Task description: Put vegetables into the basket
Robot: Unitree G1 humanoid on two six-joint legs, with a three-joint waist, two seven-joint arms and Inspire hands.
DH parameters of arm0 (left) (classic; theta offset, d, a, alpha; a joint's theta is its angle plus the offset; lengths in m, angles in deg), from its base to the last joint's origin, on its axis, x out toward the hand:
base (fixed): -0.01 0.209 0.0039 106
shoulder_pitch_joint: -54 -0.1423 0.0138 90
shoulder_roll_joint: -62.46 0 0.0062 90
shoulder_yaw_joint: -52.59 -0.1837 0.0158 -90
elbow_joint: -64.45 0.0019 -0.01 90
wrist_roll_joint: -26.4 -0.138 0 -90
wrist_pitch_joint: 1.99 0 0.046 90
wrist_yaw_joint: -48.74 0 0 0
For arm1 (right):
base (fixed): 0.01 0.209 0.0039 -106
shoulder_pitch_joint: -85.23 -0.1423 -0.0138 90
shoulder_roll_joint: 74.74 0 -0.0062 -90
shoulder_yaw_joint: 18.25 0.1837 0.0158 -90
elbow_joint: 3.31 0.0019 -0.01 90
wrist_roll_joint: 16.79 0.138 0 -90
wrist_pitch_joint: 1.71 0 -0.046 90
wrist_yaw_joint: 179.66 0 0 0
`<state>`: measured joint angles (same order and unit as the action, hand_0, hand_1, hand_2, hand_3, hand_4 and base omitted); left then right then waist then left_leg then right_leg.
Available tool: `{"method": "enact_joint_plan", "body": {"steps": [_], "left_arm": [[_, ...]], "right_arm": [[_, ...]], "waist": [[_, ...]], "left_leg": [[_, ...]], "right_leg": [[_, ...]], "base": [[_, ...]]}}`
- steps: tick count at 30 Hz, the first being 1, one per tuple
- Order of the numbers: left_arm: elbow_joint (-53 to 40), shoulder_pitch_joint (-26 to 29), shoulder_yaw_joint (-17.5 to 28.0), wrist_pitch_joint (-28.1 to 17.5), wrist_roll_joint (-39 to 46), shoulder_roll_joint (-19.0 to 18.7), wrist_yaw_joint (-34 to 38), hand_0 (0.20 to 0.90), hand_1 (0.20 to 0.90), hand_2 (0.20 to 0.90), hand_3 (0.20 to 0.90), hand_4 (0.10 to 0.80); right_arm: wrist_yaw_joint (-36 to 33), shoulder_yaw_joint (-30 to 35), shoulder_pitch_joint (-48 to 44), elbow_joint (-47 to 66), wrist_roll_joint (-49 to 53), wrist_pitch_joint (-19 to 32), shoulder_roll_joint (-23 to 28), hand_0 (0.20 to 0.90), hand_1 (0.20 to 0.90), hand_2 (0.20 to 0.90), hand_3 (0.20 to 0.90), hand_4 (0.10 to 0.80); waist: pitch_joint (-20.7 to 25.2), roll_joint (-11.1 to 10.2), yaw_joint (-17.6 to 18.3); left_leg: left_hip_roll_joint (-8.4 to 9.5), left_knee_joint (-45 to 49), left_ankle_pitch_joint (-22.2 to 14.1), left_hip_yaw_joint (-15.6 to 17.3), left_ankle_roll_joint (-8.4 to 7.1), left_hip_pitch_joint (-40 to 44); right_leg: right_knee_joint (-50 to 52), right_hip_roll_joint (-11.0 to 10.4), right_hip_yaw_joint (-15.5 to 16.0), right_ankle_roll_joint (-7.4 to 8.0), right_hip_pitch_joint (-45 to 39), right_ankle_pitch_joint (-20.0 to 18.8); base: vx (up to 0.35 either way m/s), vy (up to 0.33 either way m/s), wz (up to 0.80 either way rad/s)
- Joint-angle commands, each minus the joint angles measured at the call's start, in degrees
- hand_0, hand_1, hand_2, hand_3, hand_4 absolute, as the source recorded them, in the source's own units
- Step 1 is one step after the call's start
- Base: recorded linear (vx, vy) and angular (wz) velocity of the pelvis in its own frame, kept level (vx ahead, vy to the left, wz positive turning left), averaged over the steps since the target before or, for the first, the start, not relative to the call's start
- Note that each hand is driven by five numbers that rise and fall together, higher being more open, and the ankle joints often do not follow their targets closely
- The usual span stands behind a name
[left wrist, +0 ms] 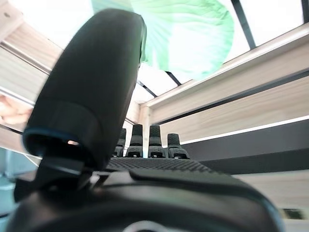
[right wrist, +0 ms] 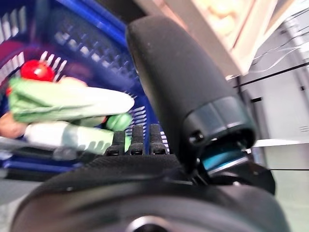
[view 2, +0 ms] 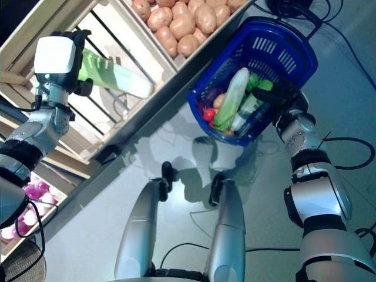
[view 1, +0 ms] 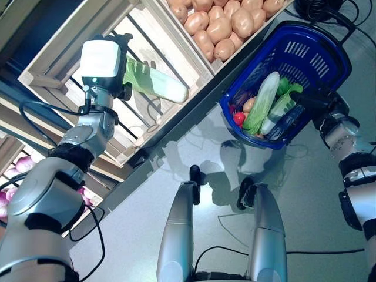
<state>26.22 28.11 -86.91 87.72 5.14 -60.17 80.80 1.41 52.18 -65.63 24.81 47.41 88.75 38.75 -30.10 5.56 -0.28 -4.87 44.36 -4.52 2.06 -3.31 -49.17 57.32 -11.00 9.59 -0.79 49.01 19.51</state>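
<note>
Currently the left hand [view 1: 115, 51] is open beside one end of a pale green cabbage [view 1: 157, 83], which lies in an open wooden crate [view 1: 88, 35], well apart from the blue basket [view 1: 305, 53]. That basket is beside the right hand [view 1: 314, 101], whose fingers are spread at its rim. Inside the basket lie another long cabbage [view 1: 262, 101], a red tomato [view 1: 238, 118] and further greens. Beside the basket, a neighbouring crate holds potatoes [view 1: 222, 26].
</note>
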Motion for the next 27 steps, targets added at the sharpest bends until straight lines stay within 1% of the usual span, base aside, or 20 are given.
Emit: {"method": "enact_joint_plan", "body": {"steps": [1, 3, 5, 8, 10, 12, 16, 20, 23, 26, 27], "left_arm": [[-0.87, 8.08, 1.33, 2.37, -3.84, -6.38, 1.16, 0.9, 0.9, 0.9, 0.9, 0.8], [-1.42, 8.73, -0.46, 3.72, -4.58, -6.51, 0.2, 0.9, 0.9, 0.9, 0.9, 0.8], [-1.52, 8.52, -0.82, 4.62, -4.81, -6.42, -0.21, 0.9, 0.9, 0.9, 0.9, 0.8], [-1.2, 8.14, -1.29, 5.31, -4.96, -5.62, 0.06, 0.9, 0.9, 0.9, 0.9, 0.8], [-1.18, 8.87, -1.99, 5.81, -5.93, -5.16, -0.52, 0.9, 0.9, 0.9, 0.9, 0.8], [0.07, 9.88, -3.03, 6.06, -5.37, -4.29, -0.39, 0.9, 0.9, 0.9, 0.9, 0.8], [2.36, 11.55, -5.24, 6.77, -6.02, -2.17, -1.5, 0.9, 0.9, 0.9, 0.9, 0.8], [3.99, 12.18, -6.46, 7.96, -5.28, -0.05, -5.31, 0.9, 0.9, 0.9, 0.9, 0.8], [4.96, 12.15, -6.27, 9.5, -5.18, 0.8, -6.82, 0.9, 0.9, 0.9, 0.9, 0.8], [6.13, 12.72, -6.19, 8.45, -4.48, 1.29, -6.9, 0.9, 0.9, 0.9, 0.9, 0.8], [6.09, 13.26, -6.25, 8.98, -4.16, 1.36, -6.8, 0.9, 0.9, 0.9, 0.9, 0.8]], "right_arm": [[4.65, 0.71, -1.11, 9.28, 5.0, 5.06, 1.61, 0.9, 0.9, 0.9, 0.9, 0.8], [5.78, 0.65, 2.16, 11.65, 6.85, 4.91, 1.62, 0.9, 0.9, 0.9, 0.9, 0.8], [6.8, 0.79, 4.17, 12.76, 7.16, 4.9, 1.4, 0.9, 0.9, 0.9, 0.9, 0.8], [8.14, 0.37, 7.57, 15.1, 4.87, 2.54, 1.15, 0.9, 0.9, 0.9, 0.9, 0.8], [9.22, -0.17, 8.82, 15.22, 4.61, 1.73, 1.47, 0.9, 0.9, 0.9, 0.9, 0.8], [10.61, -0.9, 9.26, 14.74, 5.05, 1.41, 1.8, 0.9, 0.9, 0.9, 0.9, 0.8], [11.09, -1.8, 9.83, 14.77, 5.79, 2.42, 1.28, 0.9, 0.9, 0.9, 0.9, 0.8], [10.08, -2.59, 9.27, 16.34, 6.79, 3.44, 0.81, 0.9, 0.9, 0.9, 0.9, 0.8], [9.36, -3.09, 8.22, 17.72, 7.74, 4.12, 0.49, 0.9, 0.9, 0.9, 0.9, 0.8], [9.15, -3.45, 7.08, 18.28, 8.37, 4.99, 0.08, 0.9, 0.9, 0.9, 0.9, 0.8], [8.83, -3.41, 6.75, 18.67, 8.47, 5.14, -0.02, 0.9, 0.9, 0.9, 0.9, 0.8]], "waist": [[0.3, -1.5, 1.12], [0.3, -1.6, 1.86], [0.3, -1.76, 2.2], [0.3, -2.08, 2.83], [0.3, -2.32, 3.06], [0.3, -2.6, 3.17], [0.3, -3.1, 3.4], [0.3, -3.34, 3.58], [0.3, -3.56, 3.59], [0.3, -3.85, 3.58], [0.3, -4.03, 3.57]], "left_leg": [[-1.49, 1.99, -7.48, 3.9, 0.86, 4.11], [-1.93, 4.15, -8.68, 3.88, 1.16, 1.88], [-2.13, 5.02, -9.08, 3.73, 1.17, 0.76], [-2.42, 6.39, -9.6, 3.67, 1.09, -1.6], [-2.54, 6.81, -9.57, 3.57, 1.16, -3.16], [-2.57, 7.31, -9.41, 3.26, 1.18, -5.22], [-2.39, 7.98, -9.18, 2.74, 1.26, -8.42], [-2.06, 8.05, -8.73, 2.62, 1.25, -11.24], [-1.97, 7.42, -8.18, 2.58, 1.27, -12.34], [-1.79, 7.37, -7.83, 2.3, 1.23, -13.73], [-1.76, 7.54, -7.78, 2.17, 1.31, -14.33]], "right_leg": [[-2.43, 0.45, -3.25, 0.67, -1.41, -4.17], [-0.85, 0.29, -4.01, 0.92, 1.04, -3.8], [-0.39, 0.3, -4.27, 1.1, 2.13, -3.79], [0.05, 0.34, -4.53, 1.42, 4.4, -3.95], [-0.05, 0.27, -4.45, 1.54, 5.84, -4.39], [-0.11, 0.24, -4.34, 1.64, 7.68, -4.87], [-0.14, 0.25, -4.3, 2.11, 10.76, -5.89], [-0.8, 0.36, -4.37, 2.65, 13.32, -7.01], [-1.34, 0.49, -4.33, 2.89, 14.4, -7.62], [-1.38, 0.74, -4.39, 2.87, 15.61, -7.95], [-1.14, 0.88, -4.42, 2.89, 16.18, -8.03]], "base": [[0.0, 0.093, -0.08], [0.001, 0.102, -0.09], [0.014, 0.092, -0.11], [0.004, 0.1, -0.08], [-0.015, 0.075, -0.14], [-0.032, 0.055, -0.07], [-0.033, 0.03, -0.02], [-0.045, 0.026, -0.04], [-0.048, 0.021, -0.06], [-0.053, 0.008, -0.06], [-0.056, 0.005, -0.07]]}}
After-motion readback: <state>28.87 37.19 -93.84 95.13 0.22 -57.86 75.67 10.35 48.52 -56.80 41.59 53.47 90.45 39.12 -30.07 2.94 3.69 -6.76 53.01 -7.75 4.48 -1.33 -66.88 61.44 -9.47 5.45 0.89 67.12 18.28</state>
